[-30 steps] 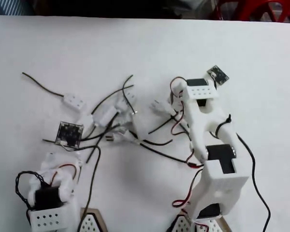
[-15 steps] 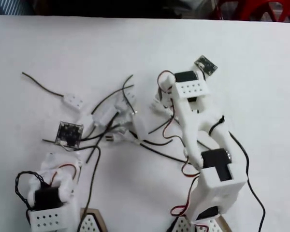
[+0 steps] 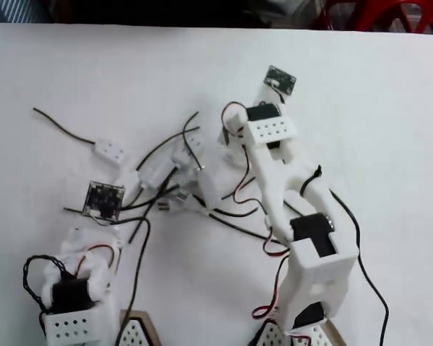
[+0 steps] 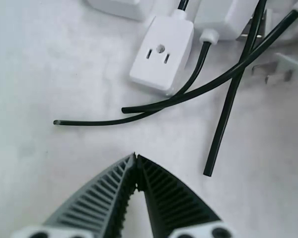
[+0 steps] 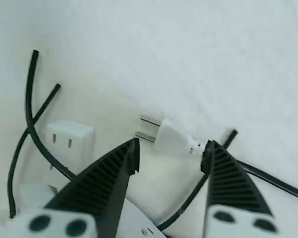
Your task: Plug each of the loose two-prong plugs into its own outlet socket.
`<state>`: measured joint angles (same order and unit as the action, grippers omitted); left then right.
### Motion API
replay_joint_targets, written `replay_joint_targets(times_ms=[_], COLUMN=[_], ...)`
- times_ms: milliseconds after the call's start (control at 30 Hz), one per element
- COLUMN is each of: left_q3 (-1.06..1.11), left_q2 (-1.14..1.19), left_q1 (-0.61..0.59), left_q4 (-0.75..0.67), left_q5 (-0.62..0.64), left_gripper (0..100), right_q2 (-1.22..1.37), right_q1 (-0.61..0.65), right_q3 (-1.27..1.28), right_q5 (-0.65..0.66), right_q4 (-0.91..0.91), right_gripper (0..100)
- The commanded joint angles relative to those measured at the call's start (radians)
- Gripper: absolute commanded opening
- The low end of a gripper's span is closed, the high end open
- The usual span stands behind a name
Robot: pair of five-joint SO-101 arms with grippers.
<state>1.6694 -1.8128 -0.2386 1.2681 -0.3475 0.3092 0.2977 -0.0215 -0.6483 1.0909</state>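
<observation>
In the right wrist view my right gripper (image 5: 171, 150) is open, its dark fingers on either side of a white two-prong plug (image 5: 171, 137) lying flat on the table. A white outlet socket (image 5: 68, 137) lies to the left, with black cable across it. In the high view the right arm (image 3: 268, 130) stretches to the table's middle. My left gripper (image 4: 135, 158) is shut and holds nothing, a short way from a white outlet socket (image 4: 161, 53). Another plug's prongs (image 4: 268, 72) show beside that socket. The left arm (image 3: 72, 292) sits at the near left.
Black cables (image 3: 148, 216), plugs and sockets lie tangled on the white table (image 3: 346, 58) left of centre. One socket (image 3: 110, 151) with its lead lies apart at the far left. A red wire (image 3: 239, 184) hangs off the right arm. The table's far and right parts are bare.
The right arm has swung left and farther across the table, bringing its open gripper over the plug. The left arm has not moved.
</observation>
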Motion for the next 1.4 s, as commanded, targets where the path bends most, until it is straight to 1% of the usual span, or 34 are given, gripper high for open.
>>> replay_joint_targets(times_ms=[0, 100, 133, 200, 300, 400, 533, 600, 700, 867, 1133, 1267, 1367], left_q3=[-0.021, -0.021, -0.021, -0.021, -0.021, -0.021, -0.021, -0.021, -0.021, -0.021, -0.021, -0.021, -0.021], left_q2=[-0.001, -0.001, -0.001, -0.001, -0.001, -0.001, -0.001, -0.001, -0.001, -0.001, -0.001, -0.001, -0.001], left_q1=[-0.012, -0.012, -0.012, -0.012, -0.012, -0.012, -0.012, -0.012, -0.012, -0.012, -0.012, -0.012, -0.012], left_q4=[0.014, 0.014, 0.014, 0.014, 0.014, 0.014, 0.014, 0.014, 0.014, 0.014, 0.014, 0.014, 0.014], left_q5=[-0.008, -0.008, -0.008, -0.008, -0.008, -0.008, -0.008, -0.008, -0.008, -0.008, -0.008, -0.008, -0.008], left_gripper=[2, 2, 2, 2, 2, 2, 2, 2, 2, 2, 2, 2, 2], right_q2=[-0.013, -0.005, 0.007, 0.039, 0.113, 0.179, 0.202, 0.199, 0.17, 0.128, 0.131, 0.13, 0.122], right_q1=[-0.019, -0.038, -0.042, -0.042, -0.033, -0.019, 0.005, 0.015, 0.042, 0.065, 0.021, -0.018, -0.047], right_q3=[-0.051, -0.046, -0.043, -0.043, -0.043, -0.043, -0.038, -0.044, -0.043, -0.043, -0.041, -0.041, -0.04], right_q5=[0.018, 0.02, 0.023, 0.048, 0.069, 0.107, 0.155, 0.19, 0.276, 0.506, 0.893, 1.056, 1.146], right_q4=[-0.067, -0.145, -0.162, -0.189, -0.239, -0.275, -0.265, -0.205, -0.079, 0.137, 0.409, 0.545, 0.627], right_gripper=[16.1, 1.9, 1.0, 4.8, 1.8, 1.9, 1.7, 1.7, 1.7, 1.7, 1.7, 1.7, 1.7])
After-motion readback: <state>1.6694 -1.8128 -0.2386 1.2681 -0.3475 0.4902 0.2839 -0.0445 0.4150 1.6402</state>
